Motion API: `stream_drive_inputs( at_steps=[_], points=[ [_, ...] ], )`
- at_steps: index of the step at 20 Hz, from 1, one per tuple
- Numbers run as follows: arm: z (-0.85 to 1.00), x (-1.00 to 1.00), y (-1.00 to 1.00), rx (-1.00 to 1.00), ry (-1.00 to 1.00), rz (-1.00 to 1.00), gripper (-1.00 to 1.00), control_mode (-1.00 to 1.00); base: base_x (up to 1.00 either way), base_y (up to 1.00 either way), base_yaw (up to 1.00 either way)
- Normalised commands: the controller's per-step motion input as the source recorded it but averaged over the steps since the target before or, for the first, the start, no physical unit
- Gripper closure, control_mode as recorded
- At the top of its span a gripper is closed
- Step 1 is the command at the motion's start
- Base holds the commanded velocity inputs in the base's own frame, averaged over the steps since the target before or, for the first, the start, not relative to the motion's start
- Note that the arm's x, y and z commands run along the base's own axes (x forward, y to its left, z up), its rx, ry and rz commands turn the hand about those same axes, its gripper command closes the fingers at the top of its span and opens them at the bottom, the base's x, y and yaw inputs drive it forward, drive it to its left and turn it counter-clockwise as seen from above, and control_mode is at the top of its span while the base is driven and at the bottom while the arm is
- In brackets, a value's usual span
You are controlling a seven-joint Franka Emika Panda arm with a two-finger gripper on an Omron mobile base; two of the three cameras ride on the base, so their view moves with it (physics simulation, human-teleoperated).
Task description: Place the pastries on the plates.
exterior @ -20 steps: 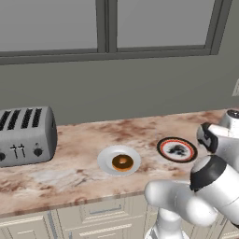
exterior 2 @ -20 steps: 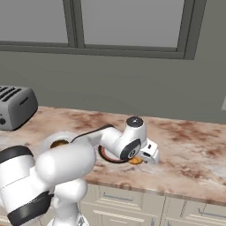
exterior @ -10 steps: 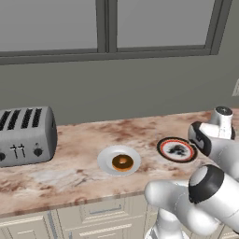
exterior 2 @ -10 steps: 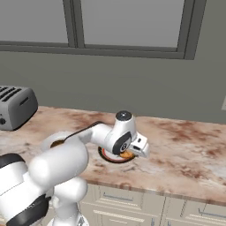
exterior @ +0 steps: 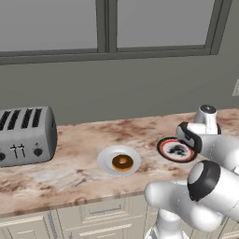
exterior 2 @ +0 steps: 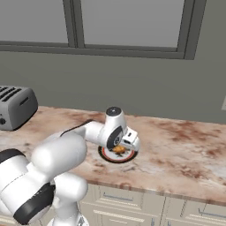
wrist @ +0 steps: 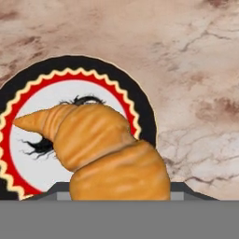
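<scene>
Hovering over black-and-red rimmed round plate (wrist: 140, 105), two-finger gripper (exterior 2: 128, 145) clamped on golden-orange crescent croissant (wrist: 105, 149), brown-glazed ring donut (exterior: 122, 162) sitting on plain white round plate (exterior: 105, 158), grey toaster (exterior: 25, 135) well left on marble counter (exterior: 70, 177).

Directly beneath the hand, the croissant (wrist: 105, 149) hangs over the black-and-red plate (wrist: 135, 100), covering much of its white centre. Past the plate on the side away from the arm's own links, the marble counter (exterior 2: 185, 154) lies bare. On the other side, well apart from the hand, the white plate (exterior: 105, 161) with the donut (exterior: 122, 162) sits on the counter, and farther off stands the grey toaster (exterior: 25, 135); the wall (exterior 2: 145, 84) rises beyond the hand at the counter's back.
</scene>
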Motion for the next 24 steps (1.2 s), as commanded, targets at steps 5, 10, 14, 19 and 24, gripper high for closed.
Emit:
stream_drive_inputs(
  at_steps=[5, 10, 14, 19, 24],
  points=[
    [0.00, 0.14, 0.27, 0.00, 0.00, 0.00, 1.00, -1.00, 0.00, 0.00, 0.00],
    [0.00, 0.00, 0.25, 0.00, -0.01, 0.00, 1.00, -1.00, 0.00, 0.00, 0.00],
    [-0.01, 0.00, 0.18, 0.00, -0.01, 0.00, 1.00, -1.00, 0.00, 0.00, 0.00],
    [-0.10, 0.00, 0.10, 0.00, -0.02, 0.00, 1.00, -1.00, 0.00, 0.00, 0.00],
    [-0.19, 0.00, 0.00, 0.00, -0.04, 0.00, 1.00, -1.00, 0.00, 0.00, 0.00]
  ],
)
